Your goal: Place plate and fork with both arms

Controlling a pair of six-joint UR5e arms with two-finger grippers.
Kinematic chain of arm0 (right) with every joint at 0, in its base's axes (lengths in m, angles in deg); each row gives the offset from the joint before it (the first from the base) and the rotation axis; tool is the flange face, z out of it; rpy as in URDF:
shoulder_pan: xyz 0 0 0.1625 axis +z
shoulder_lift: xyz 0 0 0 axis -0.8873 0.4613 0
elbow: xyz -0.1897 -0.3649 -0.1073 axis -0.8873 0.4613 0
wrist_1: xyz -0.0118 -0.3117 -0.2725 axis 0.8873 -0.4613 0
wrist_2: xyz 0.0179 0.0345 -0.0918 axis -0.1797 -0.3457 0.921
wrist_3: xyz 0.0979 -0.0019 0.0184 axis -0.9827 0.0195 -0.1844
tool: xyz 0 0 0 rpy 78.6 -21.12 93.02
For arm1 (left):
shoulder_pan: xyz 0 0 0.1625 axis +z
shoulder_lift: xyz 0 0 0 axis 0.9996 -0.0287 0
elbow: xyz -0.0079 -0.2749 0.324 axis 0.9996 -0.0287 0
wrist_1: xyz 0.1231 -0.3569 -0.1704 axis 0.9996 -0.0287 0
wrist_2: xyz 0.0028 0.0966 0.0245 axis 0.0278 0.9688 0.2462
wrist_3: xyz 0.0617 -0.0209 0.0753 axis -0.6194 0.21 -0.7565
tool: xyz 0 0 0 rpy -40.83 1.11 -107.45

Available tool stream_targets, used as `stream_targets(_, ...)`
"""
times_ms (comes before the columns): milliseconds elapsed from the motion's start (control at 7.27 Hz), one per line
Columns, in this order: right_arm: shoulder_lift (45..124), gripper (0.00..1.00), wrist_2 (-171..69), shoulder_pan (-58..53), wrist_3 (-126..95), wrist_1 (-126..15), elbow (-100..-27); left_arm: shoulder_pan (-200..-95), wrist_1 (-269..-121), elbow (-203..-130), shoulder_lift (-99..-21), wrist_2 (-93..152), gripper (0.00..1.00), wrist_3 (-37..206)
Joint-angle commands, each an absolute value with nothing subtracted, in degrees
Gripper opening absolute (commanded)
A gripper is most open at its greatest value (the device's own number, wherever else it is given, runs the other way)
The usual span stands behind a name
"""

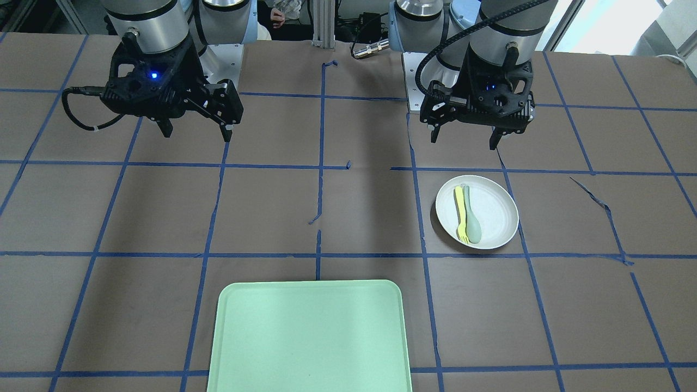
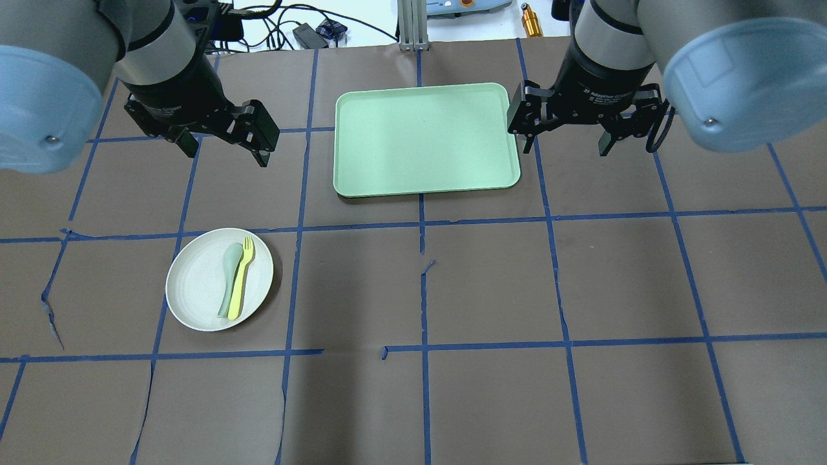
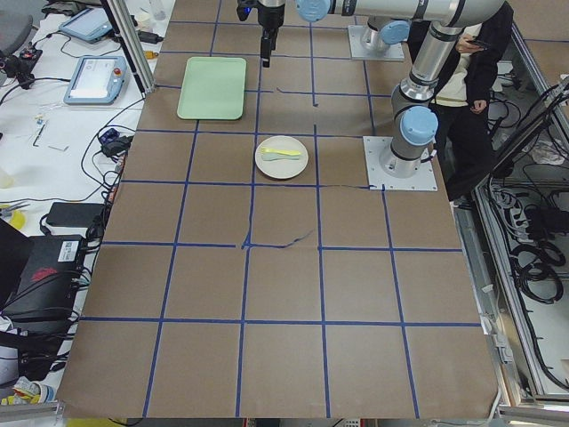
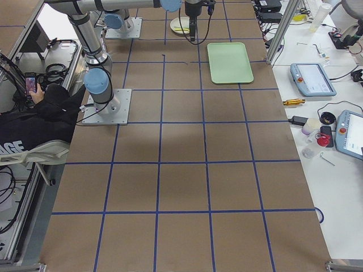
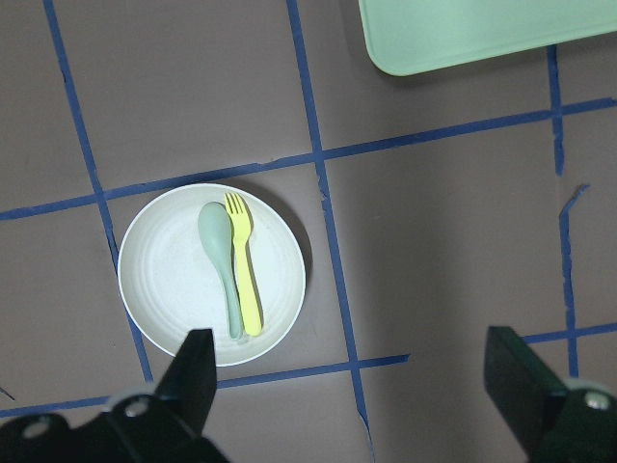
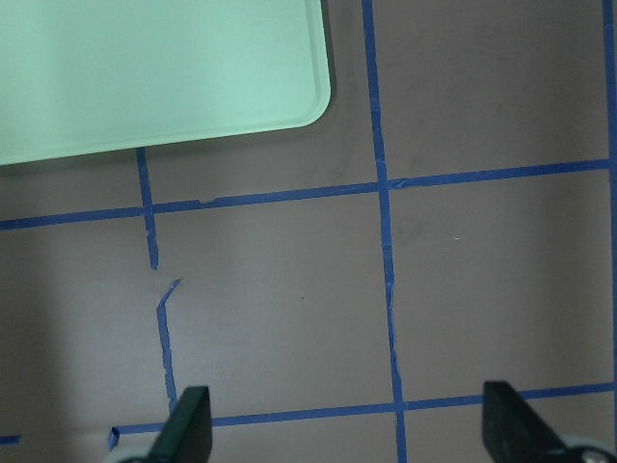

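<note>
The silver-grey arms (image 2: 155, 45) are wearing light-blue joint caps (image 2: 717, 84). A ribbed black cable (image 1: 434, 55) is hugging the left one, and the black right gripper (image 1: 196, 135) is glowing blue.

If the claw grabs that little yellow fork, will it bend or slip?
The fork looks like thin plastic, so probably light and slightly bendy. Lying flat on the smooth plate beside the spoon, it may well skid.

One plate (image 2: 197, 290); one fork (image 2: 241, 276); one spoon (image 2: 229, 271); one green tray (image 2: 425, 137); two arms, left (image 2: 155, 51) and right (image 2: 614, 45); two grippers (image 2: 226, 150) (image 2: 566, 145).
</note>
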State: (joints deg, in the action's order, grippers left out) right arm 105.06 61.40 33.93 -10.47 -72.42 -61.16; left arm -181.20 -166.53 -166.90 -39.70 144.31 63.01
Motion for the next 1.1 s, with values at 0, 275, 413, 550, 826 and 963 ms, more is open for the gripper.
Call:
stream_targets(0,104.9,1.00,61.5,34.0,-10.5,-72.4,-61.3,-175.6,-164.9,-174.8,-40.6,144.4,1.00,58.3)
stream_targets(275,104.6,1.00,61.5,34.0,-10.5,-72.4,-61.6,-161.5,-149.0,-187.6,-42.0,143.6,1.00,47.3)
stream_targets(413,104.5,1.00,61.5,34.0,-10.6,-72.4,-61.6,-156.1,-139.7,-195.4,-42.5,143.2,0.95,43.1)
stream_targets(550,104.5,1.00,61.5,34.0,-10.6,-72.4,-61.6,-151.5,-130.9,-201.5,-43.7,143.1,0.93,39.6)
stream_targets(826,104.4,1.00,61.5,34.0,-10.5,-72.4,-61.7,-147.7,-126.6,-204.5,-46.7,139.0,0.67,38.2)
stream_targets(963,104.4,1.00,61.6,34.0,-10.6,-72.4,-61.7,-147.5,-124.7,-204.4,-48.7,138.8,0.55,38.5)
